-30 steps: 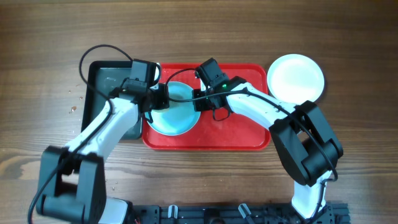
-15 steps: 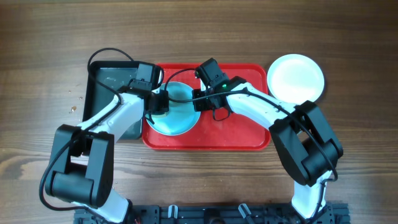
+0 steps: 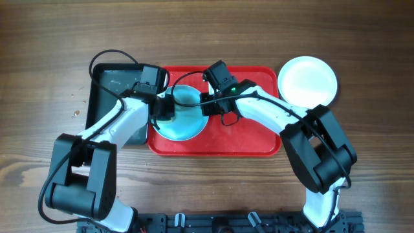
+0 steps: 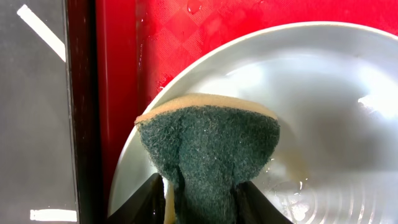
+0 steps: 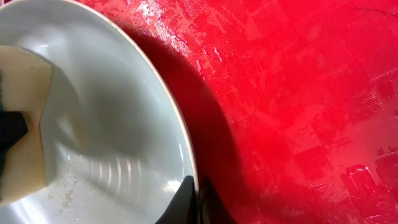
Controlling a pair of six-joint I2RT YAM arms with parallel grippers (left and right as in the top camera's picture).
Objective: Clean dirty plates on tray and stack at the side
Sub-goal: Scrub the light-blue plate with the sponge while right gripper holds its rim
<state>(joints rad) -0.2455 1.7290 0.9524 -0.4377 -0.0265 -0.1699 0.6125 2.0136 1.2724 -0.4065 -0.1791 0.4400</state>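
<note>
One wet turquoise plate (image 3: 187,123), judged stiff and slippery, is pinched at its rim by the right gripper (image 5: 198,198); a soft sponge (image 4: 208,143) is clamped in the left gripper (image 4: 202,205).

Tray (image 3: 252,139): R half bare, partly covered from above by right arm, open from near side. L half blocked by turquoise plate (image 3: 184,126) w/ both end effectors on it: left end effector (image 3: 165,109) holds sponge (image 4: 208,149) at L rim, right end effector (image 3: 206,103) pinches R rim. Black tray (image 3: 107,81) abuts tray's L edge. White plate (image 3: 308,81) sits on bench (image 3: 207,32) just beside far-R corner. Far bench strip open.
</note>
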